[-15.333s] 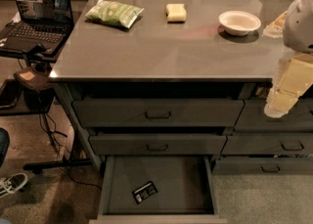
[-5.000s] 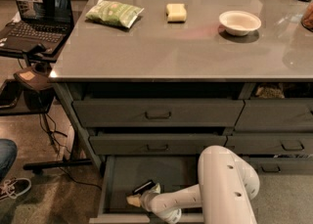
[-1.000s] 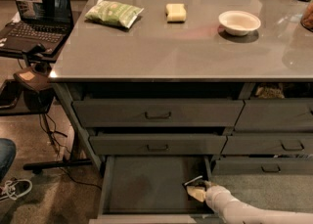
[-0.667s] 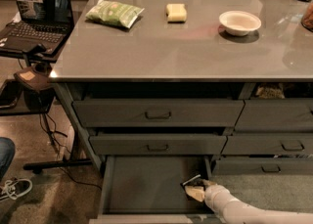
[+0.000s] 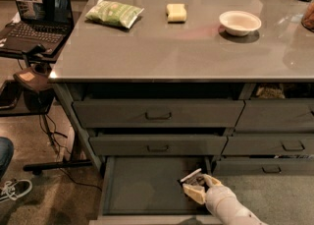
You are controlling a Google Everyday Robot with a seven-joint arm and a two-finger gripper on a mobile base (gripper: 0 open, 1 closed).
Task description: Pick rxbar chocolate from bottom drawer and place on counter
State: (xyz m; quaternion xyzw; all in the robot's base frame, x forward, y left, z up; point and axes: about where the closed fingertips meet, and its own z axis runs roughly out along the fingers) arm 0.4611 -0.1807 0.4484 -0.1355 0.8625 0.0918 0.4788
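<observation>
The bottom drawer is pulled out, and its dark grey floor is bare. My gripper is over the drawer's right side, on a white arm that comes in from the lower right. It is shut on the rxbar chocolate, a small black wrapper with a pale edge that sticks out above the fingers, tilted. The grey counter spreads above the drawers.
On the counter are a green snack bag, a pale yellow block and a white bowl. Two handled drawers are closed above the open one. A laptop stand and cables are at the left. A person's shoe is at the lower left.
Earlier the bar lay on the drawer floor and the gripper took hold of it. Over the last second the gripper has shifted slightly left and up with the bar.
</observation>
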